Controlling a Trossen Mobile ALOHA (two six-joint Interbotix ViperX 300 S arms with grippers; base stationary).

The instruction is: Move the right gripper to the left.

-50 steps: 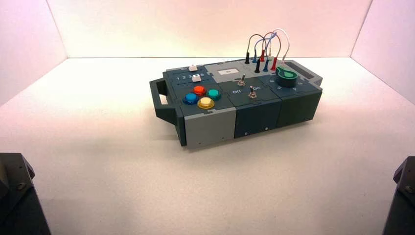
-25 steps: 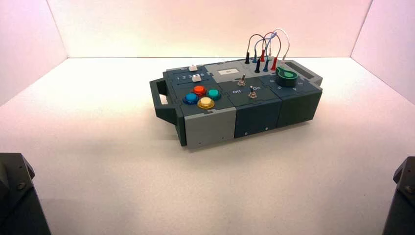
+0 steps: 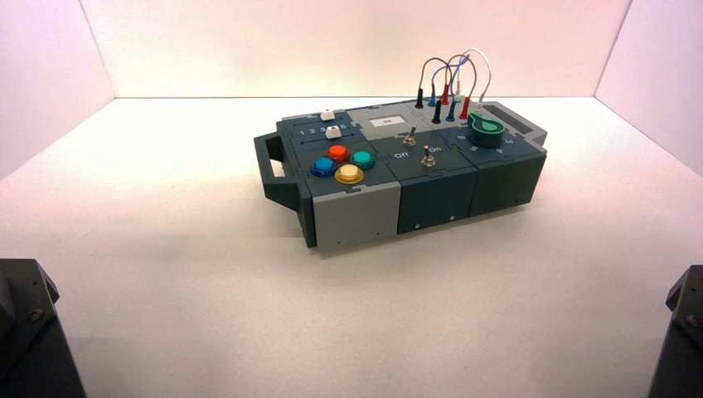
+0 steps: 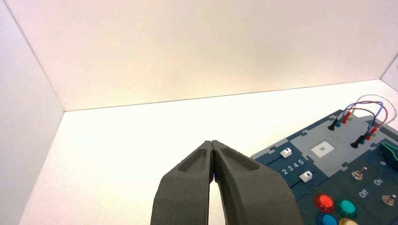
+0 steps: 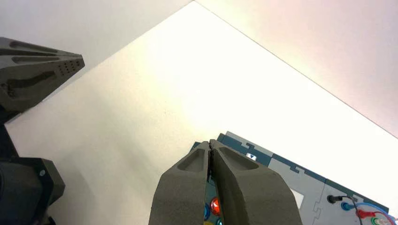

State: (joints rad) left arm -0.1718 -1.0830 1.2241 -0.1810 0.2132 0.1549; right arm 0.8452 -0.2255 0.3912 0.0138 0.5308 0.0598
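Observation:
My right gripper [image 5: 209, 143] is shut and empty, its fingertips touching; it hangs in the air, pointed at the button end of the box [image 5: 281, 173]. In the high view only a narrow black sliver of the right arm [image 3: 686, 319] shows at the bottom right corner, well short of the box [image 3: 431, 195]. My left gripper [image 4: 212, 143] is also shut and empty, parked; its arm [image 3: 25, 332] shows as a broad black block at the bottom left corner.
The box stands mid-table, turned a little, handle [image 3: 272, 162] to the left. It bears red [image 3: 337, 152], teal, blue and yellow buttons, two toggle switches [image 3: 427, 157], a green knob [image 3: 486, 129], looped wires [image 3: 452, 79] and white sliders [image 4: 306, 176]. White walls enclose the table.

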